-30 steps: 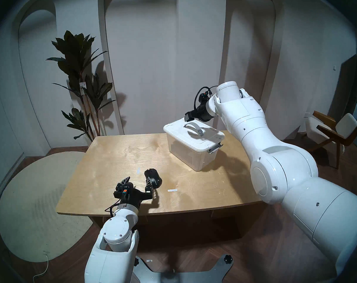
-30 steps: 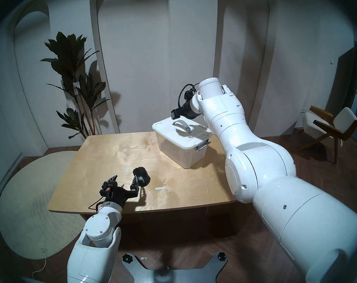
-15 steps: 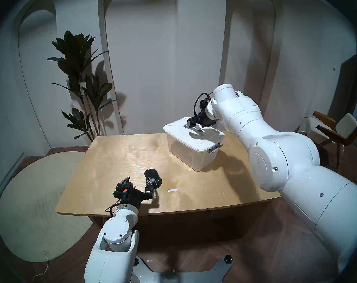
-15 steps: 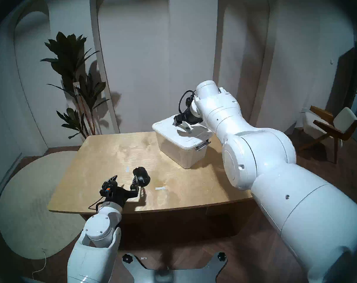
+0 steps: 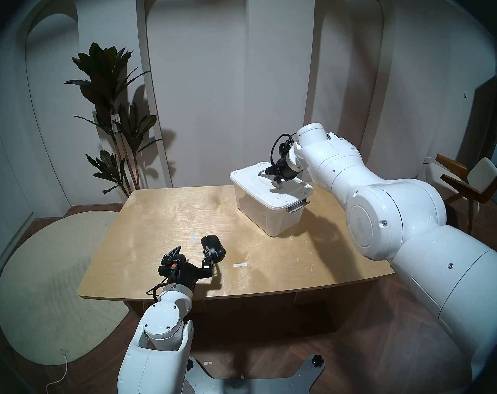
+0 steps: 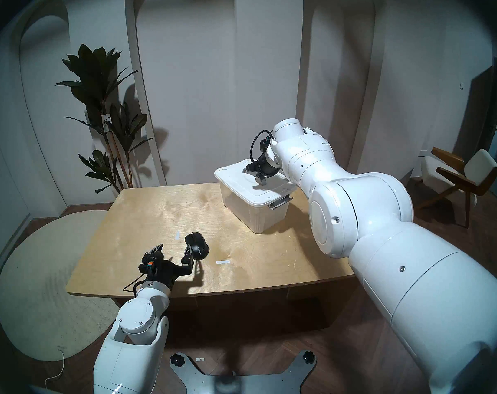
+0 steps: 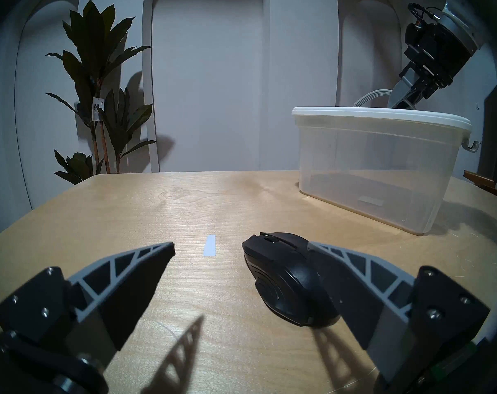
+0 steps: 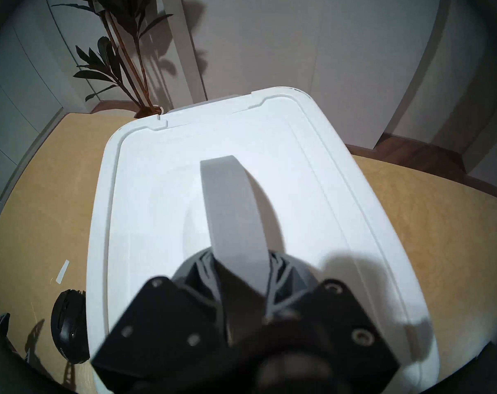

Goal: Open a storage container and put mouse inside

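You are working in a pale room with arched wall panels, a potted plant (image 5: 113, 123) in the corner and a light wooden worktop (image 5: 162, 222) in front of you.

The storage container (image 5: 267, 214) stands at the far right of the worktop with its white lid (image 8: 156, 203) on. Your right end effector (image 8: 243, 274) has drawn narrow around the lid's grey arched handle (image 8: 230, 203), its fingers pinching the near end of the strap.

Watch the grey latch clip (image 5: 297, 207) on the near end: it appears swung out, but the far one is hidden. If that one is fastened, lifting would likely haul the whole bin up or tip it. The grip sits off-centre on the handle, so the lid may tilt or slip free.

The mouse (image 7: 290, 279) lies near the front edge, well apart from the container. Your left end effector (image 7: 238, 271) is spread wide, level over the worktop; the mouse rests beneath and just beyond its right finger (image 7: 358, 274), ungripped. Any forward nudge could push it away.
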Robot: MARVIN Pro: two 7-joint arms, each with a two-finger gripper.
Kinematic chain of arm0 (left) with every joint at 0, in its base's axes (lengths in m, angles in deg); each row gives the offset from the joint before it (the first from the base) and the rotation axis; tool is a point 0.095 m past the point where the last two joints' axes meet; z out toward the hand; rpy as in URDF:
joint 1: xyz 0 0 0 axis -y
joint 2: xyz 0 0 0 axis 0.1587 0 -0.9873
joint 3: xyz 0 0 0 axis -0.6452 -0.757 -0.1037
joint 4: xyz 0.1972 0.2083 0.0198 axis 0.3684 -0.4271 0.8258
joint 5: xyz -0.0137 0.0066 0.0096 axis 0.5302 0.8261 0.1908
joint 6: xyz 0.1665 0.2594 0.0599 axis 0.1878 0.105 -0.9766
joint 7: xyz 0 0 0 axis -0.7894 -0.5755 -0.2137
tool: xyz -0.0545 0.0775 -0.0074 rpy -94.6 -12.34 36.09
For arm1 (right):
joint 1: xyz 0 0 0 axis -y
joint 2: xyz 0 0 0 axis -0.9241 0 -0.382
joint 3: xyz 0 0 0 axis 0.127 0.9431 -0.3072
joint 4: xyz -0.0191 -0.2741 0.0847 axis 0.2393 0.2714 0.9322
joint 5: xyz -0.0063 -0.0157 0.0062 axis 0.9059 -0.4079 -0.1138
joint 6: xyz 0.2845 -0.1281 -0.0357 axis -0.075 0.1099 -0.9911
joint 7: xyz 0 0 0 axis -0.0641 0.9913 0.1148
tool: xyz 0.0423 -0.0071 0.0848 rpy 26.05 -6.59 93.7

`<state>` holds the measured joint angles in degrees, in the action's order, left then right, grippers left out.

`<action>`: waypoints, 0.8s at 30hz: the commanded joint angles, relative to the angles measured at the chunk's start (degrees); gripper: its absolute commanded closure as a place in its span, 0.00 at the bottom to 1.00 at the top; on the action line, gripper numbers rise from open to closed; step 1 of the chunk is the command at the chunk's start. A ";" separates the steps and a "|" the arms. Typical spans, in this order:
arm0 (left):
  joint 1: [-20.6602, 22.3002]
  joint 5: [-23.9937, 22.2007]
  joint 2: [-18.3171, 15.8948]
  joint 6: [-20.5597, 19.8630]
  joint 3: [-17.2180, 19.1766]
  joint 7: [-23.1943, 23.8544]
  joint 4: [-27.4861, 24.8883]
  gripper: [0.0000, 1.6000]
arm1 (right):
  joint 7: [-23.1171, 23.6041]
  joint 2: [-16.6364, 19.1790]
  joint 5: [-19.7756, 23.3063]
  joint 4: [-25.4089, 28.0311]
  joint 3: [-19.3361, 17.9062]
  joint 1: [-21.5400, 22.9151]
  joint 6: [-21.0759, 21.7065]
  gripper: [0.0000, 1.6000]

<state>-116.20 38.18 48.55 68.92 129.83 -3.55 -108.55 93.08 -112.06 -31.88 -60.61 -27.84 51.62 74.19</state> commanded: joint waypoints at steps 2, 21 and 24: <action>0.27 0.00 0.02 0.33 0.00 -0.02 -1.45 0.00 | 1.11 0.10 0.48 -0.99 -0.35 1.85 -6.83 1.00; 0.25 0.00 0.02 0.29 0.00 -0.02 -1.47 0.00 | 11.50 3.21 0.42 3.08 0.60 3.85 -4.56 1.00; 0.29 0.00 0.02 0.28 0.00 -0.02 -1.40 0.00 | 10.78 4.34 0.03 4.82 0.94 4.03 -5.79 1.00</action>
<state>-116.29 38.18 48.55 68.91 129.83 -3.55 -108.85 104.57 -110.16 -31.40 -60.52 -26.89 53.30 70.02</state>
